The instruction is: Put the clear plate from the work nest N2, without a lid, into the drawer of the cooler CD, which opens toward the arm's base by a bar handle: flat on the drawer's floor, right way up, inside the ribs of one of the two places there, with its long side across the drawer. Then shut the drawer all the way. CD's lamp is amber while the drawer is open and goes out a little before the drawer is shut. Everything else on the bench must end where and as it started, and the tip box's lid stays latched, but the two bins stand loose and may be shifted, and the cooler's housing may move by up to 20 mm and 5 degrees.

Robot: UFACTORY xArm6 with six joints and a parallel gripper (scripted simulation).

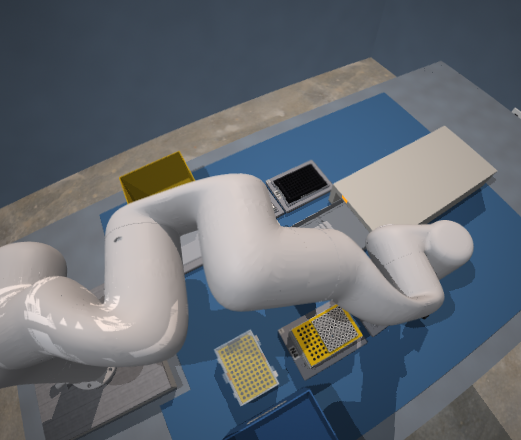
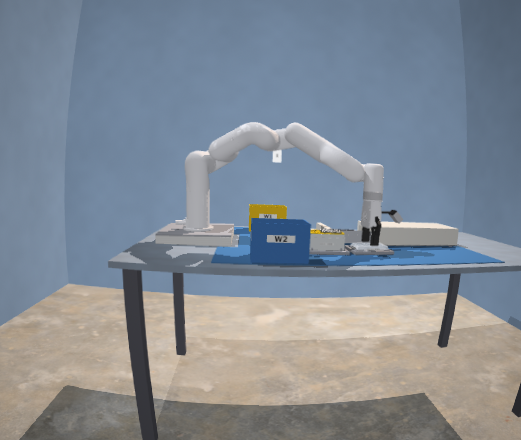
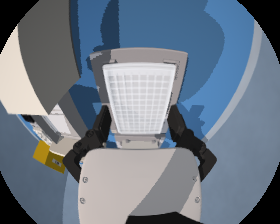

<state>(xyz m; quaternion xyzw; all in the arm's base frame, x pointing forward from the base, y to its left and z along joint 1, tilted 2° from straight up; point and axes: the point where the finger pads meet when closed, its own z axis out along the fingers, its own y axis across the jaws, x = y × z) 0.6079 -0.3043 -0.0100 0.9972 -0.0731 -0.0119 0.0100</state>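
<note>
The black two-finger gripper (image 3: 139, 137) is held fully open, and nothing is gripped between its fingers. In the wrist view, the clear gridded plate (image 3: 139, 99) is seen lying in its grey work nest (image 3: 179, 59) on the blue mat (image 3: 211, 76). One black finger (image 3: 98, 132) is placed beside each long side of the plate; whether the fingers touch it cannot be told.

In the exterior view, the gripper (image 2: 371, 234) is lowered just above the nest (image 2: 369, 250), close to the front edge of the grey worktop (image 2: 177, 260), and beside the beige flat cooler housing (image 2: 419, 233) toward the right edge. In the top view, the plate and the gripper are hidden under the white arm (image 1: 277, 250). A small amber lamp (image 1: 345, 200) is lit at the corner of the cooler housing (image 1: 412, 180), and a part of the open grey drawer (image 1: 327, 222) is seen next to it.

A black well plate in a grey nest (image 1: 299, 185) is placed beside the cooler. A yellow open bin (image 1: 154, 177) stands toward the back edge and a blue bin marked W2 (image 2: 280, 241) at the front edge. A yellow tip rack with a mesh part (image 1: 326, 332) and a clear-lidded tip box (image 1: 246, 367) are set near the front edge.
</note>
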